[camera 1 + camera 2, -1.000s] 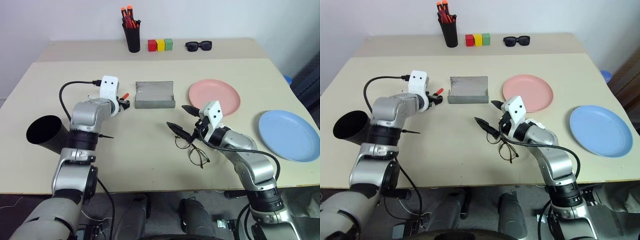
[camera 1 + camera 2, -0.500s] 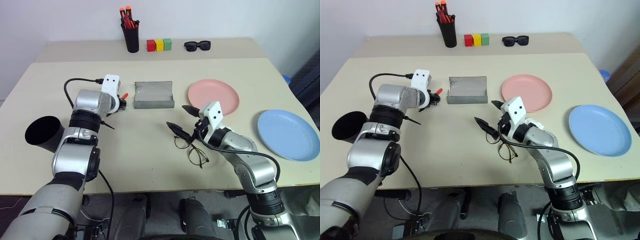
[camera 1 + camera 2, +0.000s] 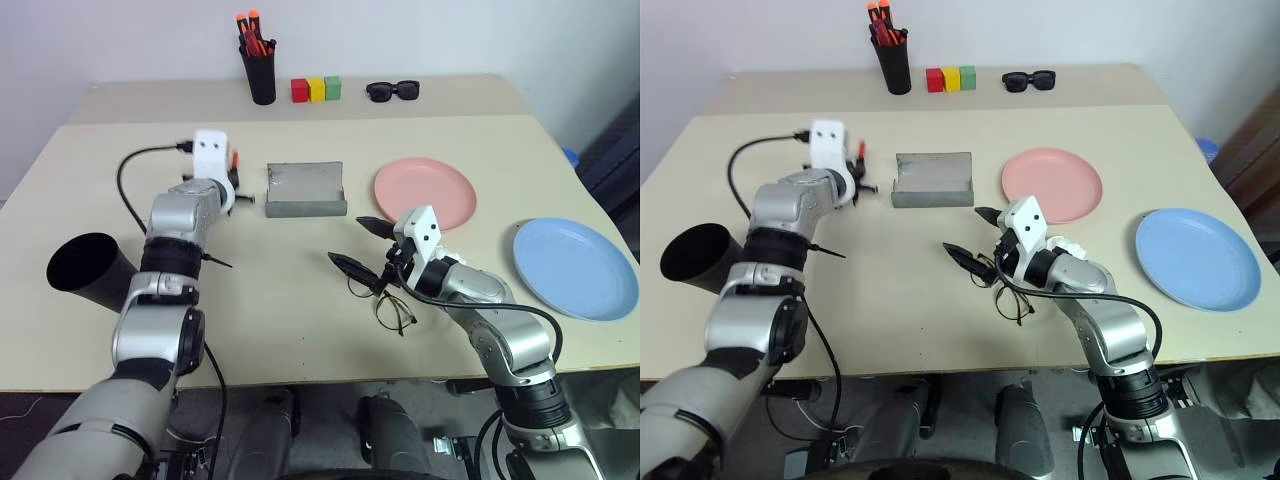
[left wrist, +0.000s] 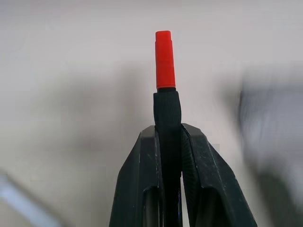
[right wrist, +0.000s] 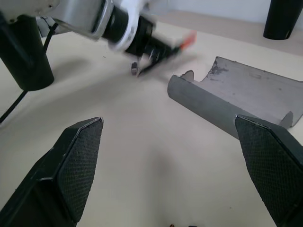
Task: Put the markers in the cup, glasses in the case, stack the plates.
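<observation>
Left gripper (image 4: 169,142) clamped on red-capped marker (image 4: 165,85), now lifted off tabletop (image 3: 300,270) beside grey case (image 3: 306,190), right gripper (image 3: 362,245) wide over glasses (image 3: 385,298).

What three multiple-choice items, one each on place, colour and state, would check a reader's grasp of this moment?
1. Where do the wire-rimmed glasses lie?
A. on the table in front of the grey case
B. inside the grey case
C. on the pink plate

2. What colour is the cap of the marker in the left gripper?
A. black
B. red
C. orange

3. How does the right gripper stand?
A. shut on the glasses
B. shut on nothing
C. open, holding nothing

Answers:
1 A, the glasses lie on bare table, near the right gripper.
2 B, the left wrist view shows a red cap past the fingers.
3 C, its fingers stand wide apart with only table between.
</observation>
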Controlling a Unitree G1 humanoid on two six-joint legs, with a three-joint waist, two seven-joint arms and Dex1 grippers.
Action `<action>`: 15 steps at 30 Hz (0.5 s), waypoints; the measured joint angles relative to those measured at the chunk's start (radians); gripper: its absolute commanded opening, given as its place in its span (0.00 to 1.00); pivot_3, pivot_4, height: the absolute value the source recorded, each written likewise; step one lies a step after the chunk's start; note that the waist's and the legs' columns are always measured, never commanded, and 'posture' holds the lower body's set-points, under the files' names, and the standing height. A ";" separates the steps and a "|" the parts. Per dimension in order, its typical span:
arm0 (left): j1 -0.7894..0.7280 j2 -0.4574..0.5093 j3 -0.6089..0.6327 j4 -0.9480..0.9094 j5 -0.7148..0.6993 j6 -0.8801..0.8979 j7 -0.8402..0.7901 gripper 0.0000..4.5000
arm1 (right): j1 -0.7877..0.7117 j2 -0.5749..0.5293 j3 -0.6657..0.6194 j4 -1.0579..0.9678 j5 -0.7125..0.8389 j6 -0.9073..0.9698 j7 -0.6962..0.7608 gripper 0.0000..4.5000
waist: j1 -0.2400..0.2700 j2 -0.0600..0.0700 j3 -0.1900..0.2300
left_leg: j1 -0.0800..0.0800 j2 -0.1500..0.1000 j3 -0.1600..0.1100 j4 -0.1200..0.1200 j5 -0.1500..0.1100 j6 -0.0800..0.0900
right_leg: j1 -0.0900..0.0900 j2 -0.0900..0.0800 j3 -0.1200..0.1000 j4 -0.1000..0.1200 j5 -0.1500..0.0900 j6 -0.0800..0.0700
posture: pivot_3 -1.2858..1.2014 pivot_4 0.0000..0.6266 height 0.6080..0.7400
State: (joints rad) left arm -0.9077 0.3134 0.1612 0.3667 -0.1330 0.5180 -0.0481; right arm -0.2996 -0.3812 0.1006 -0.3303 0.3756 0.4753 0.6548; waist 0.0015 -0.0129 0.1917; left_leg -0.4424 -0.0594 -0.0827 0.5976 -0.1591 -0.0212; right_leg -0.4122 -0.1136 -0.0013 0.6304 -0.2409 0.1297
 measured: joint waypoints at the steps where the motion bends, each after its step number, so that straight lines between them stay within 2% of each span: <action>1: 0.024 -0.002 0.022 -0.100 -0.003 -0.037 0.020 0.00 | -0.008 0.000 0.001 0.003 0.000 -0.001 0.001 1.00 | -0.001 0.000 0.000 | 0.000 0.000 0.000 0.000 0.000 0.000 | 0.000 0.000 0.000 0.000 0.000 0.000 | 0.52 0.24 1.00; 4: 0.105 -0.008 0.090 -0.371 -0.001 -0.084 0.100 0.00 | -0.028 0.001 0.001 0.010 -0.001 -0.003 0.003 1.00 | -0.006 0.000 -0.001 | 0.001 0.000 0.000 -0.001 0.000 0.000 | 0.001 -0.001 0.000 0.000 0.000 0.000 | 0.52 0.24 1.00; 8: 0.301 -0.002 0.149 -0.657 0.050 -0.067 0.177 0.00 | -0.041 0.002 0.000 0.031 0.001 -0.009 0.018 1.00 | -0.015 0.000 -0.001 | 0.002 -0.001 0.000 -0.001 0.000 0.000 | 0.001 0.001 0.000 0.000 0.000 0.000 | 0.52 0.24 1.00; 12: 0.459 0.019 0.195 -0.868 0.115 -0.051 0.208 0.00 | -0.060 0.005 -0.011 0.049 0.025 -0.011 0.048 1.00 | -0.012 0.000 -0.001 | 0.002 -0.001 0.001 0.000 0.000 0.000 | 0.002 0.001 0.000 0.000 0.000 0.000 | 0.52 0.24 1.00; 15: 0.546 -0.015 0.252 -0.977 0.142 -0.032 0.248 0.00 | -0.080 0.010 -0.010 0.058 0.053 -0.010 0.078 1.00 | -0.009 -0.001 -0.001 | 0.002 -0.001 0.001 0.000 0.000 0.000 | 0.004 0.001 0.000 0.000 0.000 0.000 | 0.52 0.24 1.00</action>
State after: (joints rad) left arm -0.3621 0.2984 0.4133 -0.6103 0.0093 0.4865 0.1995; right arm -0.3795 -0.3707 0.0904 -0.2720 0.4284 0.4656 0.7324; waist -0.0079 -0.0136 0.1905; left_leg -0.4402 -0.0603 -0.0820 0.5980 -0.1590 -0.0210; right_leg -0.4085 -0.1129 -0.0018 0.6299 -0.2411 0.1294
